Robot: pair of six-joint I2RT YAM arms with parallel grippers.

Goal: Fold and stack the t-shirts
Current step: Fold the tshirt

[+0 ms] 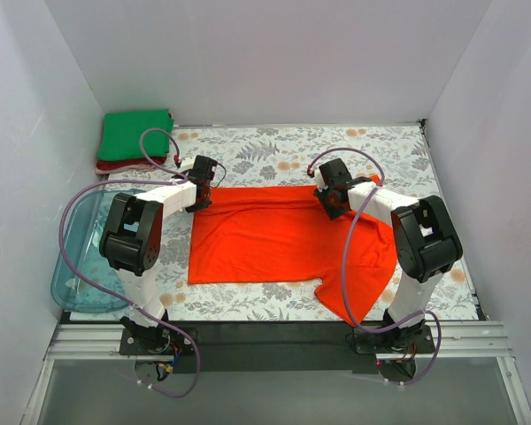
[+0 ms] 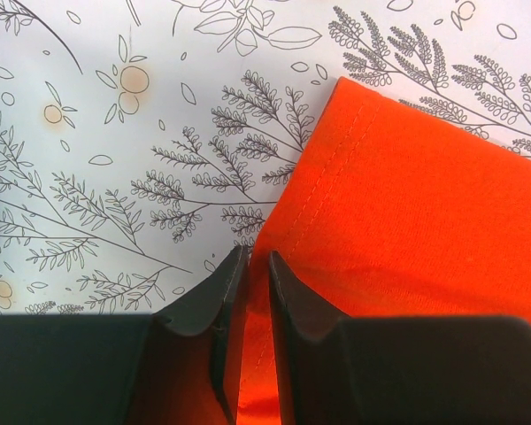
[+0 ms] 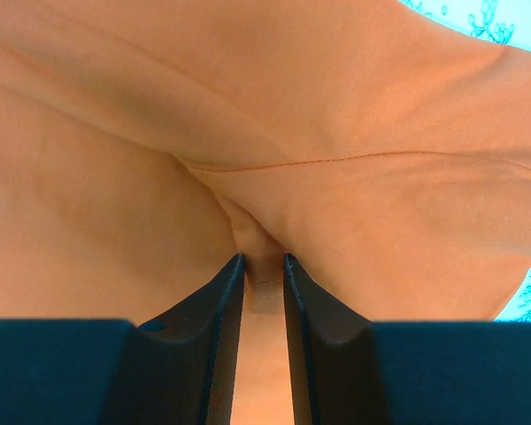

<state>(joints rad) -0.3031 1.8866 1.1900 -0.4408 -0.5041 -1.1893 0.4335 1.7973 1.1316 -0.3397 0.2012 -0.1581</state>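
we see the orange-red t-shirt (image 1: 274, 243) lying mostly flat in the middle of the worktop (image 1: 274, 155), with one part trailing toward 5 o'clock beside the right arm's base. both claws sit on its far edge, which we judge to be the setup for a fold.

the left claw (image 1: 202, 188) is at the shirt's 10 o'clock corner. its wrist view shows the fingers drawn nearly together with the stitched hem running between them, so it is clamped on the cloth edge. taking the edge just short of the corner gives it control of that side without bunching the body.

the right claw (image 1: 329, 199) is at about 1 o'clock on the shirt, near a seam. its wrist view shows a small pinch of fabric puckered up between narrow fingers, so we read it as gripping the cloth too. the two holds are well apart along one edge, so that edge should come up as a straight line rather than a sag.

the green t-shirt (image 1: 137, 135) rests folded on top of the dark red t-shirt (image 1: 115, 166) at 10 o'clock in the far corner, where we judge the stack is meant to grow. the clear blue tub (image 1: 84, 266) sits at 8 o'clock, apart from all the cloth.

we judge the loose part at 5 o'clock could drag during the fold.
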